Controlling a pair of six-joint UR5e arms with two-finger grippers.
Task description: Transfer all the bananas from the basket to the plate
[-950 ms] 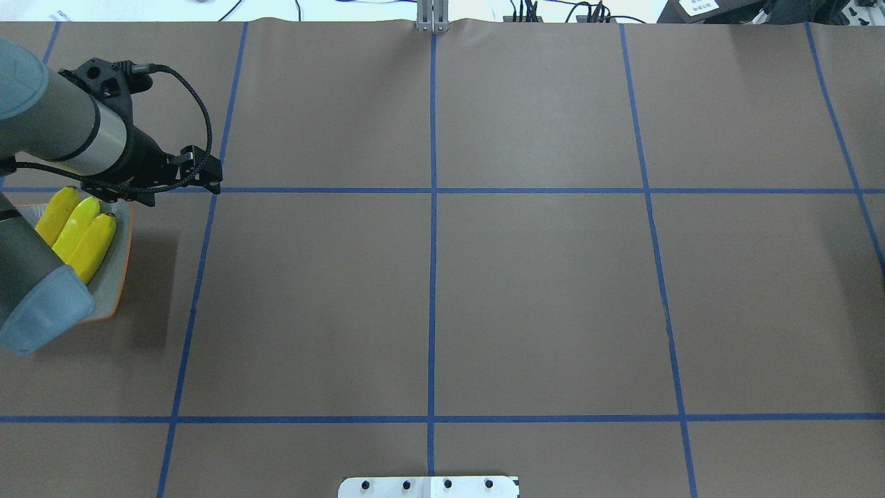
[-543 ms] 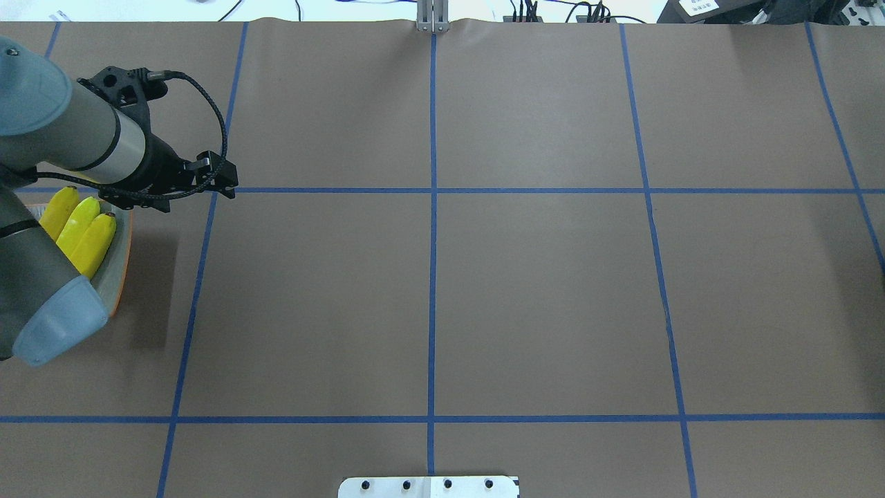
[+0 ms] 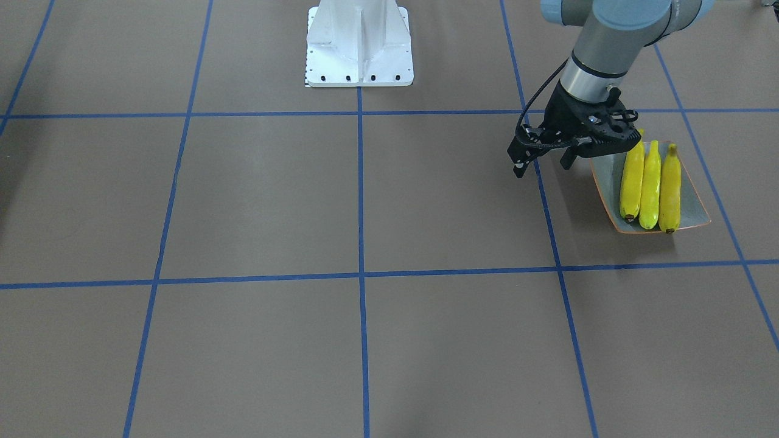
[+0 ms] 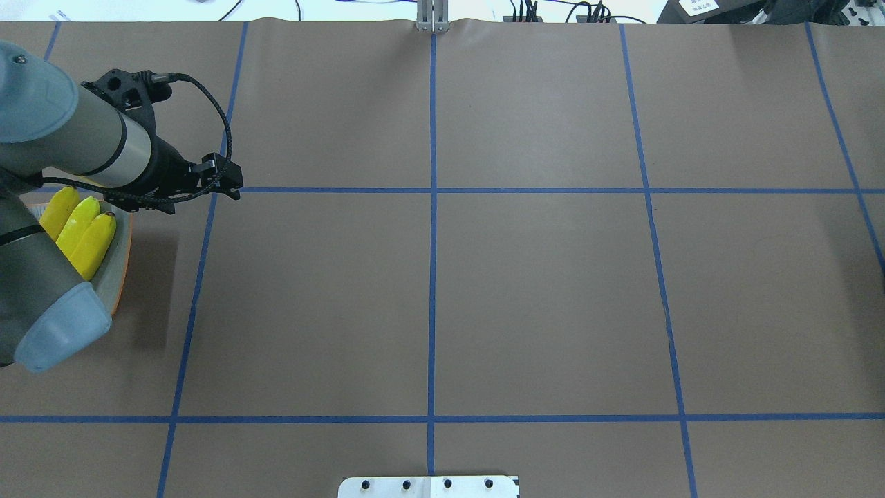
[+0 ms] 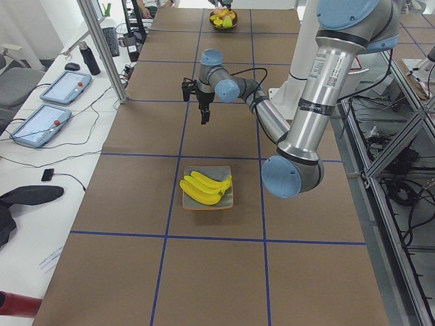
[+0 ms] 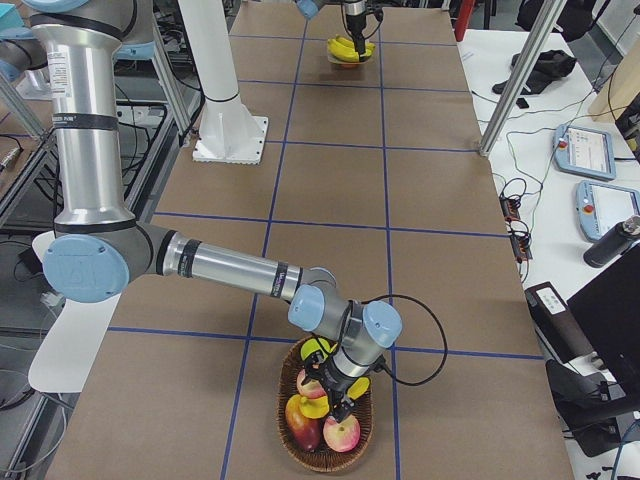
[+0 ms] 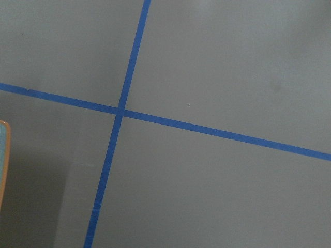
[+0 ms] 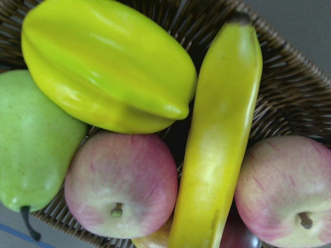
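Yellow bananas (image 3: 650,182), three of them, lie side by side on the grey-green plate (image 3: 607,182), at 3 o'clock in the front-facing view. At the plate's 10 o'clock the left gripper (image 3: 543,164) hangs over the brown table cover (image 3: 365,201), fingers spread, holding nothing. A fourth banana (image 8: 217,150) lies in the wicker basket (image 8: 289,77), a starfruit (image 8: 103,67) at its 10 o'clock. The right gripper (image 6: 338,405) is low over that basket; it is spread.
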